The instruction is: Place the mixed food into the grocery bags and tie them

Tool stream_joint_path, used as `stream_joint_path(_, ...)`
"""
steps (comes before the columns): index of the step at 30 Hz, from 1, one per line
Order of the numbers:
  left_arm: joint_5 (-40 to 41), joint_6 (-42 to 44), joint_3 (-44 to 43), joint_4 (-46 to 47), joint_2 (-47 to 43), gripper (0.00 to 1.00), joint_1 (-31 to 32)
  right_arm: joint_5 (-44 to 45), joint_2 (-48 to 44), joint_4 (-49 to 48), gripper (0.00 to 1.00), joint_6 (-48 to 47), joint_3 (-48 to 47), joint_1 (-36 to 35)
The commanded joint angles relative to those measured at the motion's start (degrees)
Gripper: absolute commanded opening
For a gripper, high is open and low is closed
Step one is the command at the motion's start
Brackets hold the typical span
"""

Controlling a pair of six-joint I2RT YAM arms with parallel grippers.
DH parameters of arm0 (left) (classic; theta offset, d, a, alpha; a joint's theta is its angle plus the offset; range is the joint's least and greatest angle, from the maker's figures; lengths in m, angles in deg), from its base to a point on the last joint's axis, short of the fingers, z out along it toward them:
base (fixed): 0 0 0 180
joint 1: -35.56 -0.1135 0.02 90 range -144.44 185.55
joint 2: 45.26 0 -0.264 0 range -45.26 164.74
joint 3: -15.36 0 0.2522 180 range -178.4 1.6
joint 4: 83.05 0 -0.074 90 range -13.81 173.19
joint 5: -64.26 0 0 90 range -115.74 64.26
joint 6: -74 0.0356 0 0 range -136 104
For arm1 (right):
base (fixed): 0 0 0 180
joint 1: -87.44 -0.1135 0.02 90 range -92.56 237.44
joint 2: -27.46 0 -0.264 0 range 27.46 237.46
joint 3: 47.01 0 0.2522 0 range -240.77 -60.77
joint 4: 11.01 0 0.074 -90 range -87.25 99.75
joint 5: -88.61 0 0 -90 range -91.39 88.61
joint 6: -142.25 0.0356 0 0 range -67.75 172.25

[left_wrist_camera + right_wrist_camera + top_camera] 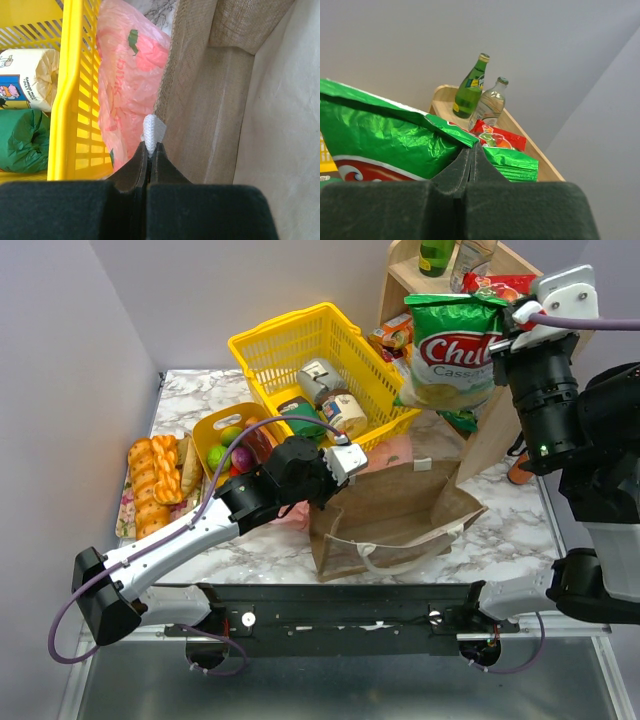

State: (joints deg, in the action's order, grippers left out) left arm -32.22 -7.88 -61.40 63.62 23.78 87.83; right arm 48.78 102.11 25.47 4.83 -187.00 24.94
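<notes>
Right gripper point(471, 150) is seen pressed shut on the crimped top seam of the green-and-white crisp packet point(455, 350), which is held high above the table point(520, 525), in front of the wooden shelf point(495, 430) and well clear of everything below. A pinch on the seam is judged sensible: the packet hangs straight down under its own weight, so its narrow lower end can be fed into an opening first.

At the far side, the left gripper point(150, 150) is closed on the white handle point(152, 127) of the brown paper bag point(400, 510), with only a small loop of webbing showing above the fingertips. The bag stands upright on the marble top with its mouth facing upward. The handle appears to be gripped so that the far wall can be held up and the mouth held wide while the packet is brought over.

Beside the paper bag, squeezed against the yellow mesh basket point(290, 345), the pink plastic bag point(125, 85) is seen crumpled and untied. Toy fruit point(228, 445) sits unpacked in the yellow oval tub point(205, 430).

Nothing can be made out inside either bag, so the task is judged to be at an early stage. The packet hangs up and to the right of the bag's mouth, so a careful descent toward the near left would be called for.
</notes>
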Motion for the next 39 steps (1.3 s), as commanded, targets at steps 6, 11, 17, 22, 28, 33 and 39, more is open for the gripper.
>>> stream_joint_path(6, 1.5, -0.5, -1.1, -0.7, 0.9, 0.0, 0.6, -2.0, 0.3, 2.8, 0.01, 5.3, 0.3, -3.9)
stream_joint_path(11, 3.1, -1.0, -1.1, -0.6, 1.5, 0.0, 0.6, -3.6, -3.5, 6.4, 0.01, 14.2, 7.0, -4.3)
stream_joint_path(17, 3.6, -1.2, -0.7, -0.2, 1.7, 0.0, 0.5, -4.0, -8.6, 7.9, 0.01, 19.8, 14.6, -4.3)
stream_joint_path(22, 4.3, -1.2, -0.6, -0.1, 2.1, 0.0, 0.5, -5.3, -10.4, 12.3, 0.01, 24.4, 17.2, -4.3)
stream_joint_path(28, 4.5, -0.9, -0.5, -0.1, 2.9, 0.0, 0.4, -12.4, -13.0, 23.9, 0.01, 36.1, 17.5, -4.3)
stream_joint_path(33, 4.1, -1.1, -0.5, 0.0, 3.6, 0.0, 0.4, -13.6, -14.4, 30.0, 0.01, 41.8, 22.0, -4.3)
stream_joint_path(39, 4.5, -1.0, -0.5, 0.0, 3.7, 0.0, 0.4, -14.3, -14.8, 34.1, 0.01, 49.5, 30.1, -4.2)
